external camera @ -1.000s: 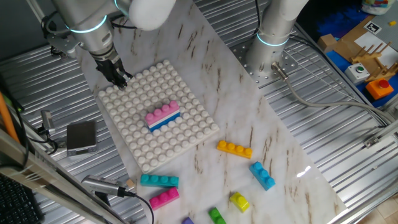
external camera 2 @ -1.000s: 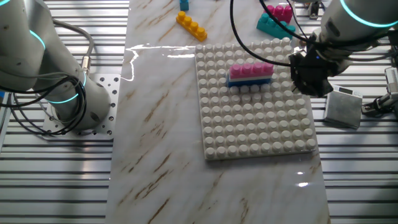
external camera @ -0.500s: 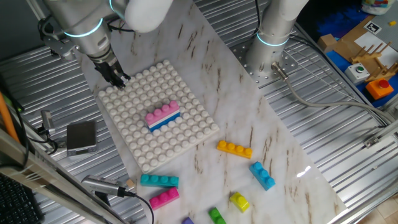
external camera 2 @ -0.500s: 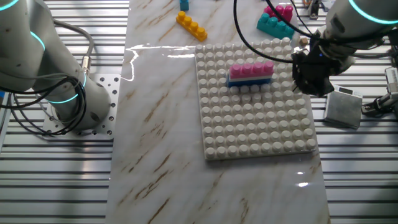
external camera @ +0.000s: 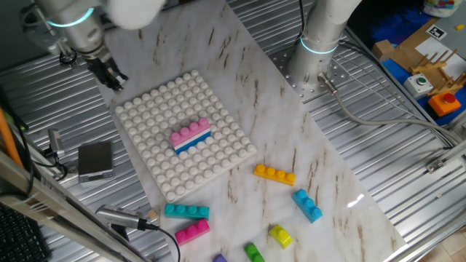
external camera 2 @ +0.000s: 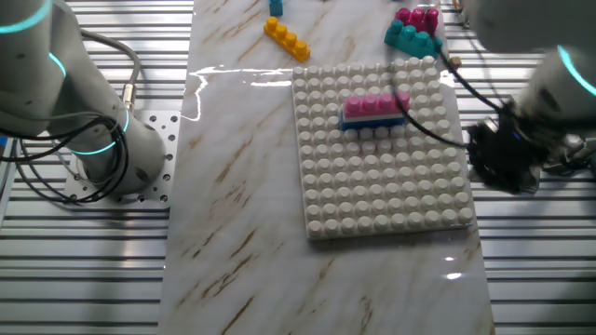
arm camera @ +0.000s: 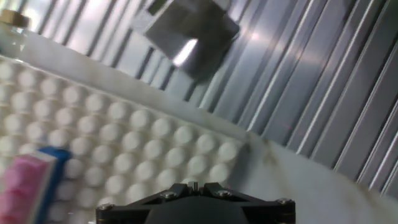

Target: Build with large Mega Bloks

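A pink brick stacked on a white one on a blue one (external camera: 191, 136) (external camera 2: 374, 107) sits on the white studded baseplate (external camera: 218, 109) (external camera 2: 391, 186). In the hand view this stack (arm camera: 28, 180) shows at the lower left. Loose Mega Bloks lie on the marble beyond the plate: orange (external camera: 274, 175), blue (external camera: 307, 204), teal (external camera: 186, 211), pink (external camera: 192, 231), yellow (external camera: 280, 235), green (external camera: 253, 252). My gripper (external camera: 114, 77) (external camera 2: 503, 166) hangs off the plate's far corner, over the marble's edge, blurred by motion. Its fingers (arm camera: 193, 186) stand together with nothing between them.
A grey metal box (external camera: 95, 159) (arm camera: 186, 31) lies on the slats beside the plate. A second arm's base (external camera: 320, 44) (external camera 2: 102, 140) is bolted next to the marble strip. Cables and a plug (external camera: 124, 218) lie near the teal brick.
The gripper has left the baseplate's corner and moved outward off the plate, over the marble's edge. The bricks have not moved.
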Motion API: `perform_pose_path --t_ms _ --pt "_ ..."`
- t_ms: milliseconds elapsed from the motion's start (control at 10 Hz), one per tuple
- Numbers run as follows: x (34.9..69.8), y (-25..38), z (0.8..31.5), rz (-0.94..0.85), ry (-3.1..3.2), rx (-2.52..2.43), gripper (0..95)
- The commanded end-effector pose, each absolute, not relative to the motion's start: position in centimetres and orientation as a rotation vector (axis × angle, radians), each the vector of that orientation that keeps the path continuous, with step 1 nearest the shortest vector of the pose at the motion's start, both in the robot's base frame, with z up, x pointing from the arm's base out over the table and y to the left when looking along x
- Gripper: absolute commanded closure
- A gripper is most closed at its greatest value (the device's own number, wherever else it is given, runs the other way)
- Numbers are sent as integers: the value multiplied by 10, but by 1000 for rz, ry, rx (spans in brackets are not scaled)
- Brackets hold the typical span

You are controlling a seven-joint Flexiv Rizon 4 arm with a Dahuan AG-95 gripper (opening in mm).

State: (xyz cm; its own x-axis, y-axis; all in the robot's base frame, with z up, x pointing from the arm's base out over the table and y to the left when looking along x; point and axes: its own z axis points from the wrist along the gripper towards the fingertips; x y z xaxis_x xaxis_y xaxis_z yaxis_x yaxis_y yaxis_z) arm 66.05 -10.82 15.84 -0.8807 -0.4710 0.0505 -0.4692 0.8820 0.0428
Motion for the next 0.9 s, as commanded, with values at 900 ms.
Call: perform_pose_path --t_ms 900 --pt "679 -124 103 -19 -2996 811 950"
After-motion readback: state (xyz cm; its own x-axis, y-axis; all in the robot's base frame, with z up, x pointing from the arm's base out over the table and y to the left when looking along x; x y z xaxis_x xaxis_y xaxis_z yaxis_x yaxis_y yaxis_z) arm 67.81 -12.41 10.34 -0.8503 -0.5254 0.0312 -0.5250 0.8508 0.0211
